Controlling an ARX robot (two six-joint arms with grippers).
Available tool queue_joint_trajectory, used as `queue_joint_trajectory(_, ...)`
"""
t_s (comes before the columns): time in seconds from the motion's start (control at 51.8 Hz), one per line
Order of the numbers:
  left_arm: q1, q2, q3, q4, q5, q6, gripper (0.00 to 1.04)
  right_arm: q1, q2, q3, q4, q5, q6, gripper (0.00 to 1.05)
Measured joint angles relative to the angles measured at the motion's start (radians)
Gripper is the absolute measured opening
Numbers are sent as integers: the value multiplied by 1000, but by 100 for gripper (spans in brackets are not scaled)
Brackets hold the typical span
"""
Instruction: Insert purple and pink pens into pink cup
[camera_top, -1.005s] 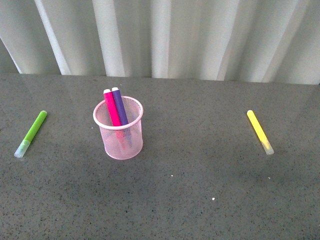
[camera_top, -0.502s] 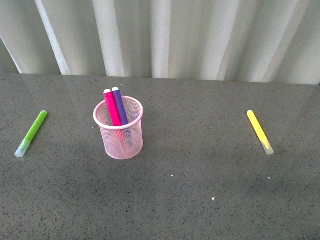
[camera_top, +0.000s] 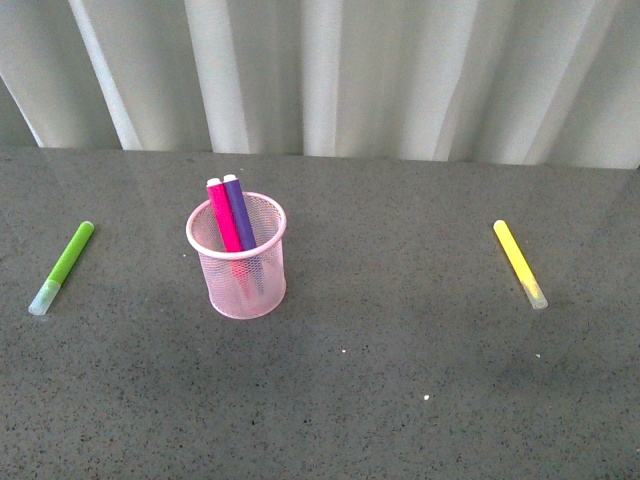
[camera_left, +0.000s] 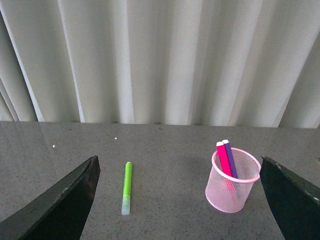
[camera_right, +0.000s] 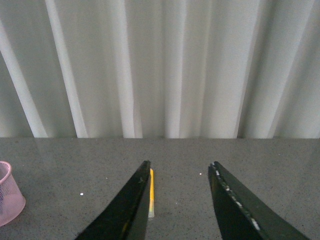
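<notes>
Both pens stand inside the pink cup (camera_top: 237, 258) on the grey table (camera_top: 400, 380), pink pen (camera_top: 223, 215) and purple pen (camera_top: 239, 211) leaning side by side against its rim with tops poking above it; I judge the task done. My left gripper (camera_left: 180, 200) is spread wide and my right gripper (camera_right: 180, 200) parted more narrowly, both empty and well clear of the cup. Handling note: the pens look light, stiff and smooth, best pinched mid-barrel, while the mesh cup seems light enough to tip if nudged; the green marker (camera_top: 62, 267) and yellow marker (camera_top: 520, 263) lie flat, well apart.
</notes>
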Motion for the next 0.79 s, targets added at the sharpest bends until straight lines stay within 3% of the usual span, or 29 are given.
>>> queue_joint_trajectory(0.406, 0, 0, 0, 0, 0, 0, 98, 0, 0, 0, 0, 0, 1, 99)
queue_joint_trajectory(0.792, 0, 0, 0, 0, 0, 0, 98, 0, 0, 0, 0, 0, 2, 98)
